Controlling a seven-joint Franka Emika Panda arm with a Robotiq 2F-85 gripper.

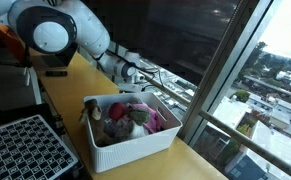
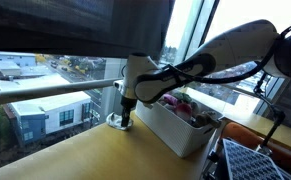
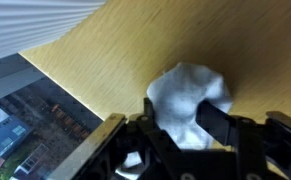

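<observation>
My gripper (image 3: 181,106) points down at the wooden table (image 3: 105,70), and its two black fingers are closing on the sides of a white soft lump (image 3: 190,88), which bulges out past the fingertips. In both exterior views the gripper (image 2: 125,115) (image 1: 135,76) is low over the tabletop near the window, just beyond the far end of a white bin (image 2: 177,132). The lump shows as a pale patch on the table under the fingers (image 2: 116,122). It is hidden in the exterior view from behind the arm.
The white bin (image 1: 135,142) holds several soft toys, pink and grey among them (image 1: 135,117). A black gridded board (image 1: 25,150) (image 2: 257,160) stands beside the bin. A window with a metal rail (image 2: 45,92) runs along the table's edge.
</observation>
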